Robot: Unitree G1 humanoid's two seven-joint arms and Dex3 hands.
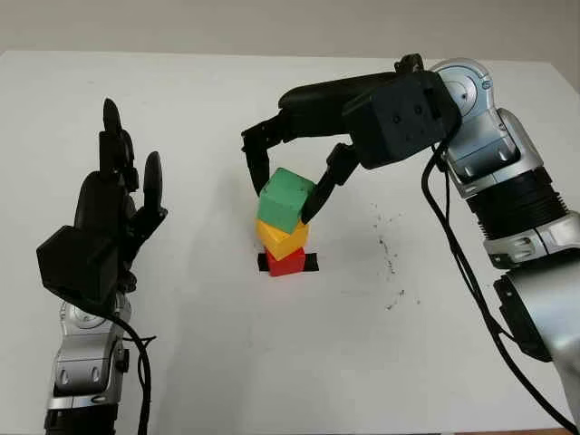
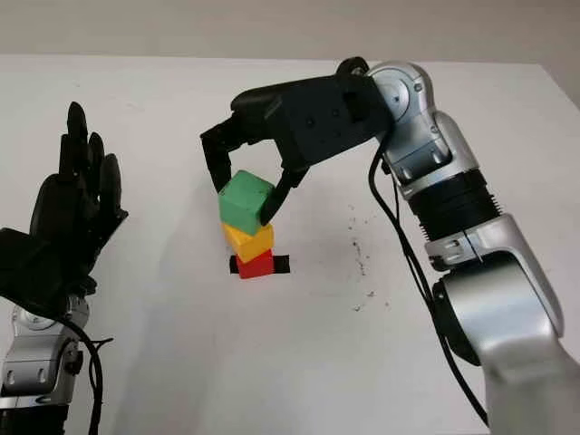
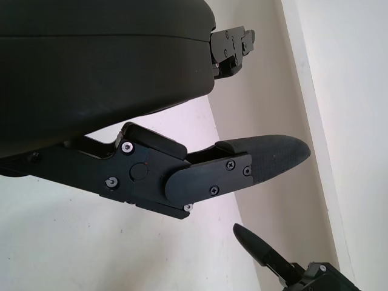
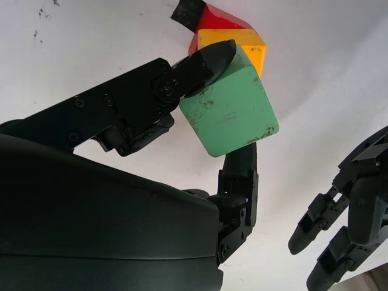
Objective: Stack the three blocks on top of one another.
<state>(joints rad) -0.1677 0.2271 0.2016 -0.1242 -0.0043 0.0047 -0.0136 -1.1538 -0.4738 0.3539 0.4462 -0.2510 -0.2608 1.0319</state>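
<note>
A red block [image 1: 286, 264] sits on a black tape mark [image 1: 313, 263] in the middle of the white table [image 1: 272, 362]. A yellow block [image 1: 283, 238] lies on top of it, turned a little. Tilted on the yellow one is a green block [image 1: 286, 199], with my right hand [image 1: 283, 196] shut on it from the side, one finger on each side. The right wrist view shows fingertips [image 4: 212, 54] pressed on the green block [image 4: 230, 112], with the yellow block [image 4: 251, 48] and red block [image 4: 218, 18] beyond it. My left hand [image 1: 118, 217] is open, raised at the left, away from the stack.
Dark specks [image 1: 390, 254] mark the table right of the stack. The right arm [image 1: 507, 181] reaches in from the right side. The table's far edge [image 1: 181, 52] runs along the back.
</note>
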